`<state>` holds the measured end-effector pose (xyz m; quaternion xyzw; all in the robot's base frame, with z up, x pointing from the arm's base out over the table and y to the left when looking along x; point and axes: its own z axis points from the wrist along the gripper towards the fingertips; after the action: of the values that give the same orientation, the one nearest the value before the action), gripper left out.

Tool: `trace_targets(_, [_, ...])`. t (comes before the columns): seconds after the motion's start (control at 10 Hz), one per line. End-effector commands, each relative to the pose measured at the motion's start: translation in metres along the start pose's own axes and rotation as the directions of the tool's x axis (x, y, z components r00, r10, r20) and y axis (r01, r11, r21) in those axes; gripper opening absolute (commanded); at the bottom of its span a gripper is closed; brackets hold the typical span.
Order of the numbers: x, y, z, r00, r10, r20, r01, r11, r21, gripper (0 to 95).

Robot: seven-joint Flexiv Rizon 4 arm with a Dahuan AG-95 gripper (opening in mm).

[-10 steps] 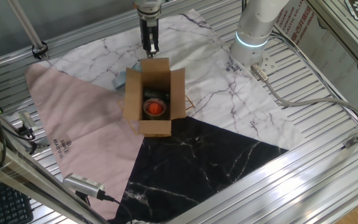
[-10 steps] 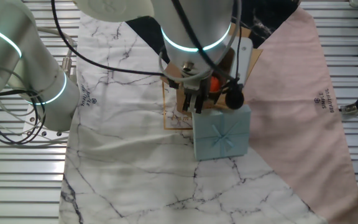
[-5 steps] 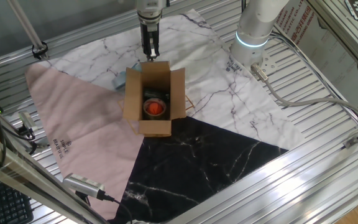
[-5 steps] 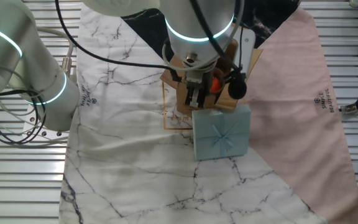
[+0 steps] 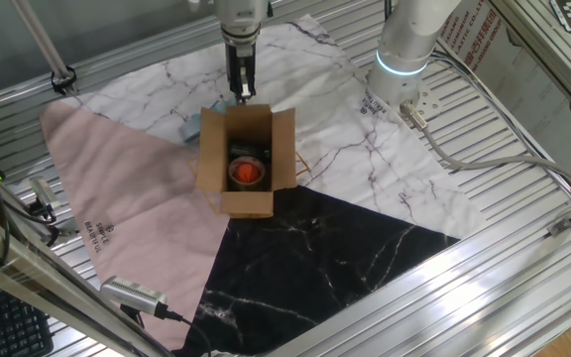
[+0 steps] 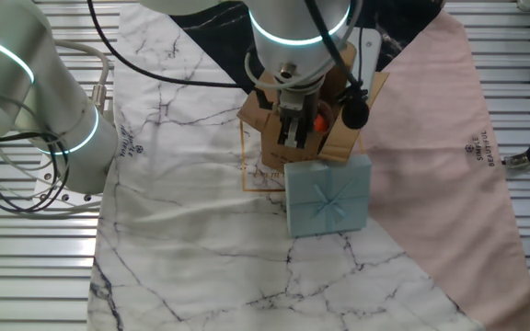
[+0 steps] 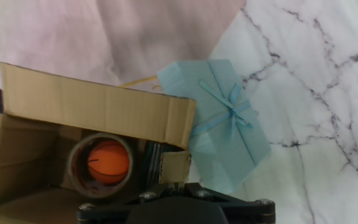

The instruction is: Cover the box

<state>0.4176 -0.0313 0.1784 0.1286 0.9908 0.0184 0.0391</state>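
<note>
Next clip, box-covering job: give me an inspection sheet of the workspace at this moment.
Surface: slatted metal table under pink, marble and black cloths.
Job's things: box open, flaps up, orange ball inside a tape roll.
Clutter: light blue gift box beside the carton.
Grippers: gripper above the box's far flap; shut.
Cables: grey cables across the slats.
Surroundings: aluminium frame rails.

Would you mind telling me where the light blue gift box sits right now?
In the other fixed view, the light blue gift box rests on the marble-patterned cloth, directly against the open cardboard box, just below the claw.
</note>
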Motion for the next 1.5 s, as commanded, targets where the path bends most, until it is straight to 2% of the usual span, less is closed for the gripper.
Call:
trace_targets(0.1, [0.000, 0.002, -0.001, 1.000, 0.001, 0.001, -0.001, 1.000, -0.005, 0.0])
trace_targets(0.6, [0.001, 0.024, 0.003, 1.000, 0.000, 0.007, 0.000, 1.000, 0.003, 0.0])
trace_targets(0.8, [0.001, 0.031, 0.007, 1.000, 0.001, 0.000, -0.001, 1.000, -0.001, 0.0])
trace_targets(1.5, [0.001, 0.033, 0.009, 1.000, 0.001, -0.007, -0.001, 1.000, -0.005, 0.0])
